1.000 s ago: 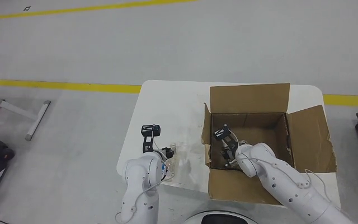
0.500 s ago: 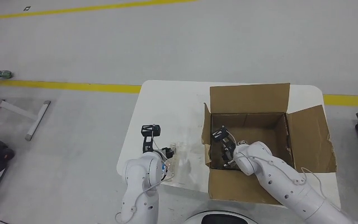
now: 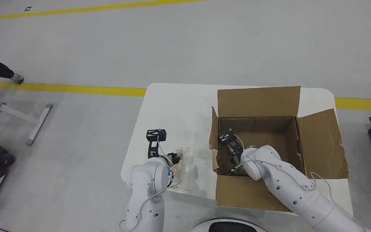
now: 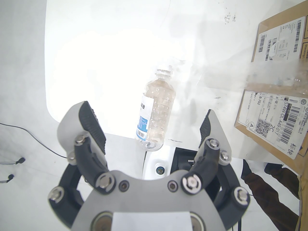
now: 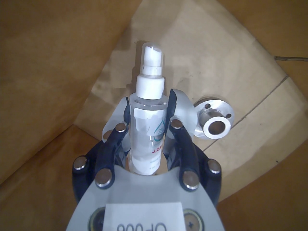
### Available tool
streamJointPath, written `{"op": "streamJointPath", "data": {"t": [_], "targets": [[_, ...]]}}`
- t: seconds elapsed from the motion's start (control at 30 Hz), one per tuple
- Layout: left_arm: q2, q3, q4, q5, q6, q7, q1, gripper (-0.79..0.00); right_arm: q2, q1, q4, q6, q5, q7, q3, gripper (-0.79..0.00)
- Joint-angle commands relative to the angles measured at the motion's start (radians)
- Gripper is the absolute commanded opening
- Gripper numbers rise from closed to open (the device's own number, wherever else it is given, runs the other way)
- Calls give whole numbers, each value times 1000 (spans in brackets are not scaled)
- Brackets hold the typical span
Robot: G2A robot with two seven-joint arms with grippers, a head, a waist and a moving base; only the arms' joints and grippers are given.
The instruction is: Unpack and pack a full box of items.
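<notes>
An open cardboard box (image 3: 316, 142) stands on the right half of the white table (image 3: 174, 104). Inside it, near the box's left wall, my right gripper (image 5: 148, 105) is shut on a clear spray bottle (image 5: 148, 121) with a white pump and clear cap. A silver metal flange (image 5: 213, 123) lies on the box floor just beside that gripper. My left gripper (image 4: 149, 123) hangs open over the table's front left corner, above a clear water bottle (image 4: 156, 118) with a blue and white label that lies on its side.
The box's flaps (image 3: 259, 101) stand open at the back, right and front. Its labelled left wall (image 4: 276, 121) is close to the water bottle. The table's front edge (image 3: 174, 194) runs just under the left arm.
The right gripper with the spray bottle has shifted slightly to the left inside the box. The left arm and the water bottle have kept still.
</notes>
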Motion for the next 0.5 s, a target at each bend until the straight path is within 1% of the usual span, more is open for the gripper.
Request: {"op": "streamJointPath", "data": {"t": [0.0, 0.13, 0.27, 0.37, 0.47], "targets": [[0, 0, 0, 0, 0, 0, 0, 0, 4, -13, -32, 4, -7, -1, 19, -785], [0, 0, 0, 0, 0, 0, 0, 0, 22, -62, -145, 4, -28, -2, 94, -785], [0, 0, 0, 0, 0, 0, 0, 0, 49, -160, -326, -16, -29, -14, 227, -785], [0, 0, 0, 0, 0, 0, 0, 0, 70, -256, -492, -65, -1, -62, 351, -785], [0, 0, 0, 0, 0, 0, 0, 0, 86, -355, -625, -148, 48, -122, 479, -785]]}}
